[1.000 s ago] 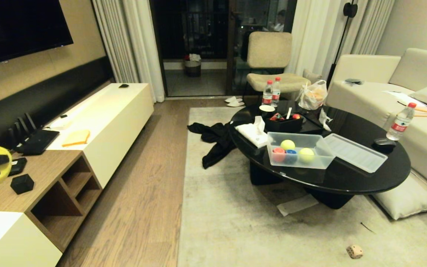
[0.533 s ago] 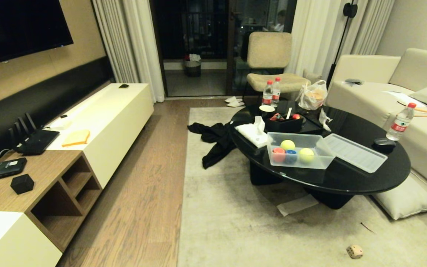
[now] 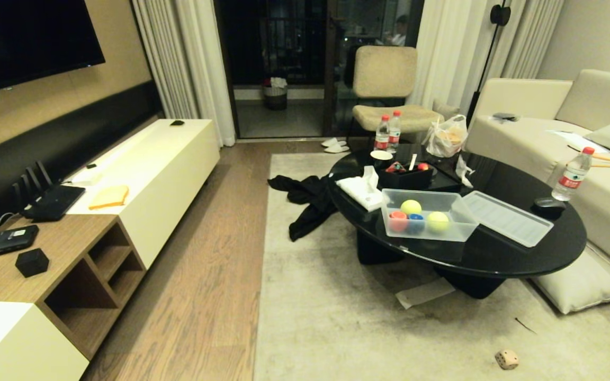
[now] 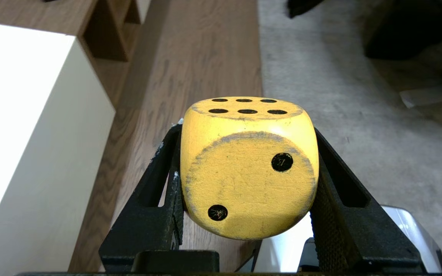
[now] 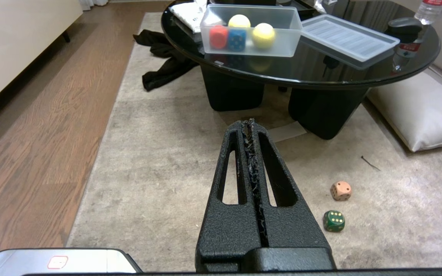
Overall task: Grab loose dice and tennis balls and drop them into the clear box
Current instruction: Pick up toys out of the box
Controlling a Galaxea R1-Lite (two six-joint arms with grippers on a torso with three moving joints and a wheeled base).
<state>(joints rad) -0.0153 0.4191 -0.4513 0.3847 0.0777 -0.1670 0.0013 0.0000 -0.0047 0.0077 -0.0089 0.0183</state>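
Observation:
My left gripper [image 4: 247,130] is shut on a large yellow die [image 4: 248,168] with dark pips, held above the wood floor beside the rug; neither arm shows in the head view. The clear box [image 3: 427,234] stands open on the round black table [image 3: 495,256], holding two tennis balls [image 3: 411,206] [image 3: 437,221], a red die [image 3: 398,219] and a blue die [image 3: 415,222]. Loose on the rug lie a cream die [image 5: 340,190] [image 3: 507,359] and a dark green die [image 5: 334,220]. My right gripper [image 5: 249,122] is shut and empty, low over the rug, left of those two.
The ribbed lid [image 3: 507,217] lies right of the box, a black tray [image 3: 405,179] behind it. A black garment [image 3: 310,203] and a paper scrap [image 3: 424,292] lie on the rug by the table. TV cabinet [image 3: 61,248] at left, sofa [image 3: 607,174] and floor cushion [image 3: 583,283] at right.
A second ago the yellow die in my left gripper showed at the head view's left edge; it has since gone out of that view. Nothing else moved.

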